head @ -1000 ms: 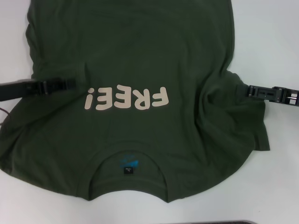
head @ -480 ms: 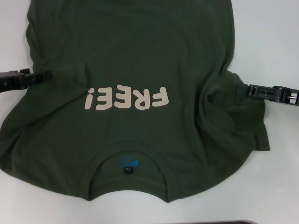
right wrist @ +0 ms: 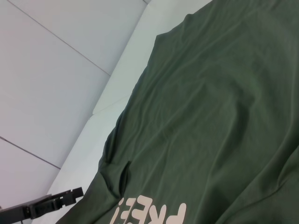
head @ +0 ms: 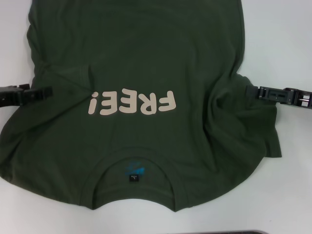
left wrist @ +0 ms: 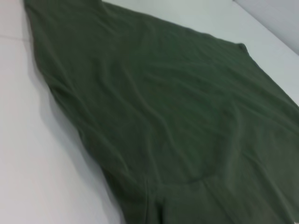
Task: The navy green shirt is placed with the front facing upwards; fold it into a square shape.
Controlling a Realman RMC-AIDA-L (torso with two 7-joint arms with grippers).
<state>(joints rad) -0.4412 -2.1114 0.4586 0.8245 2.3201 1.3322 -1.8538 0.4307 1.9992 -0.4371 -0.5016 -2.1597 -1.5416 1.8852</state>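
The navy green shirt (head: 146, 58) lies front up on the white table, collar toward me. Its cream "FREE!" letters (head: 131, 102) and black neck tag (head: 133, 178) face me. My left gripper (head: 48, 91) lies low at the shirt's left edge, level with the letters, just over the cloth's border. My right gripper (head: 260, 92) hovers over the bunched right sleeve (head: 243, 117) at the shirt's right edge. The left wrist view shows only shirt cloth (left wrist: 163, 116) and table. The right wrist view shows the shirt (right wrist: 210, 116) and, farther off, the left gripper (right wrist: 77, 191).
The white table (head: 292, 185) shows bare on both sides of the shirt and in front of the collar. A dark edge (head: 219, 232) runs along the bottom of the head view. A small raised crease (head: 87, 73) stands near the left armpit.
My left gripper has drawn back to the left, from over the chest beside the letters to the shirt's edge. My right gripper has not moved. The shirt has barely moved.
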